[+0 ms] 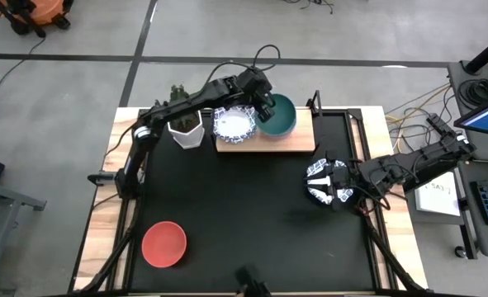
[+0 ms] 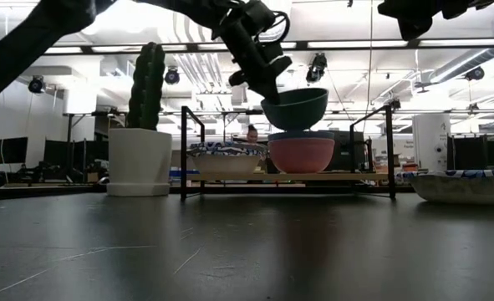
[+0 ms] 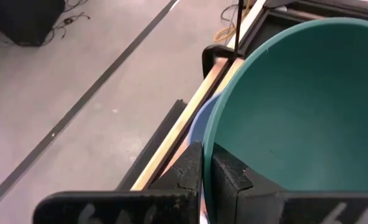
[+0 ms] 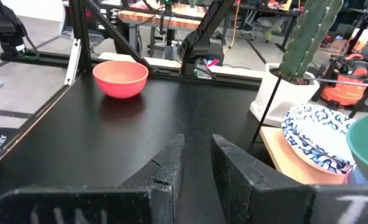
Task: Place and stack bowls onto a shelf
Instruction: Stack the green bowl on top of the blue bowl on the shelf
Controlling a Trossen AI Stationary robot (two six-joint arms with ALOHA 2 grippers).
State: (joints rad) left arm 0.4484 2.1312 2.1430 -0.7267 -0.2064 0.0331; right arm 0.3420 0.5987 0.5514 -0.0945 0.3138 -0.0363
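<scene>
Several bowls already sit on the shelf [image 1: 301, 142] at the far middle of the table; more wait on the mat.

Done, as far as visible: a stack of white blue-patterned bowls [image 2: 226, 159] rests on the left part of the board. Just right of it stands a pink bowl [image 2: 301, 155], with a blue bowl's rim [image 3: 202, 121] showing on top of it.

In hand: the left gripper [image 2: 267, 79] has its fingers clamped shut on the rim of the green bowl [image 2: 295, 109], held just above the pink-and-blue stack, not yet seated. I judge this the lowering step.

Left to do: the red bowl [image 1: 163, 244] lies alone at the near left of the mat. Another patterned bowl [image 1: 324, 182] lies on the mat at right, under the right gripper [image 1: 336, 188], whose fingers stand partly apart; whether they hold that bowl I cannot tell.

Containers: the visible bowls are empty apart from nesting. The white pot [image 2: 139, 160], left of the shelf, holds a cactus [image 2: 148, 84].
</scene>
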